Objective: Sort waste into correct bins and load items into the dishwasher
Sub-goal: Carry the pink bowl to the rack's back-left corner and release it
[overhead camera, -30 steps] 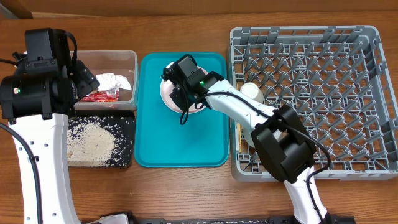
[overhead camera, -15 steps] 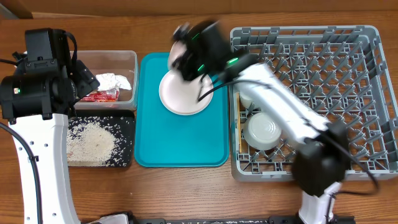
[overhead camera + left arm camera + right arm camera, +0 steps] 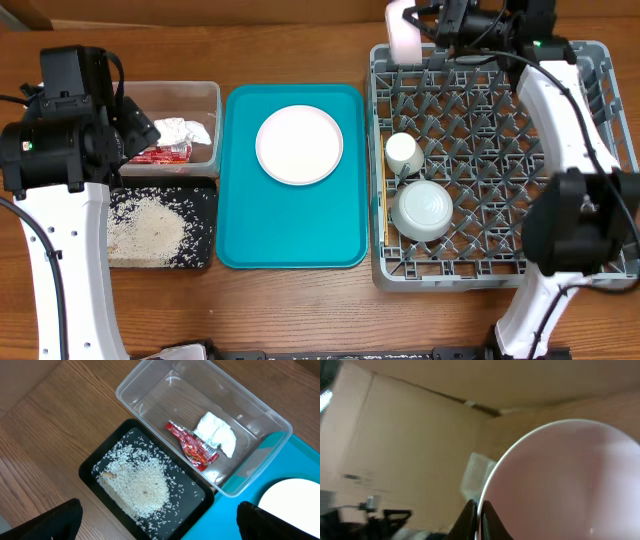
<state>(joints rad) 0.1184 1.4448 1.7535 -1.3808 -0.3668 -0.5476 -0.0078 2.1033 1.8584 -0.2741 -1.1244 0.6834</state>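
My right gripper (image 3: 441, 24) is shut on the rim of the white-pink bowl (image 3: 404, 30), holding it tipped on edge in the air over the far-left corner of the dishwasher rack (image 3: 600, 150). In the right wrist view the two fingers (image 3: 469, 521) pinch the bowl's thin rim (image 3: 570, 485). The white cup (image 3: 403, 152) and the grey-green bowl (image 3: 425, 210) stand in the rack's left side. The white plate (image 3: 299, 145) lies on the teal tray (image 3: 290, 240). My left gripper (image 3: 160, 530) hangs open above the black tray of rice (image 3: 140, 482). The napkin (image 3: 216, 434) and red wrapper (image 3: 192, 446) lie in the clear tub (image 3: 150, 380).
The clear tub (image 3: 170, 92) and black tray (image 3: 205, 200) sit left of the teal tray, under my left arm (image 3: 65, 130). The grey rack fills the right half of the table, its pegs upright. Bare wood runs along the front edge.
My right arm has lifted the white-pink bowl off the plate on the teal tray and swung it right and away, up over the rack's far-left corner. The left arm has not moved.
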